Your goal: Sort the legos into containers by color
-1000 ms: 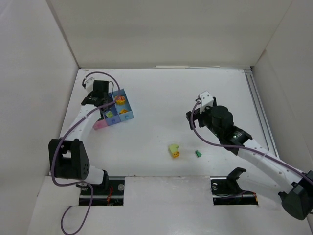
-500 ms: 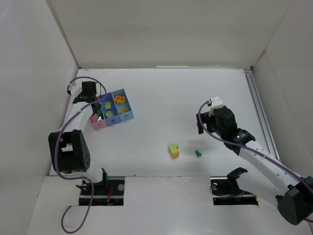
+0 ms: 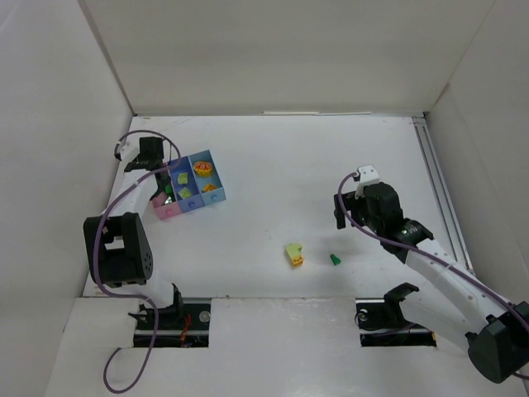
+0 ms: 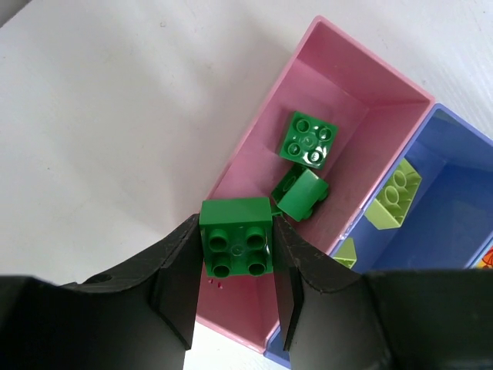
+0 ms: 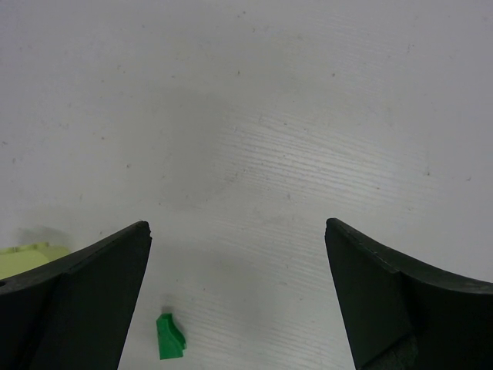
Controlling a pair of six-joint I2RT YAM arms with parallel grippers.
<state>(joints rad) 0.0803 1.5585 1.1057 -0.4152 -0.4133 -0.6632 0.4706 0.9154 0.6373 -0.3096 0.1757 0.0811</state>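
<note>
Left gripper (image 4: 233, 227), clenched on a dark green brick (image 4: 236, 250), has shifted over the pink box (image 4: 370, 92) (right gripper (image 5: 237, 231) gapes empty), release pending.

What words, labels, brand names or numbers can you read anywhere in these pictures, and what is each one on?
No text can be read in any view.
Studs of the dark green brick held in the left gripper: any embossing is too small to read.
Pink box, blue box and table: no label, number or sign shows on them.
</note>
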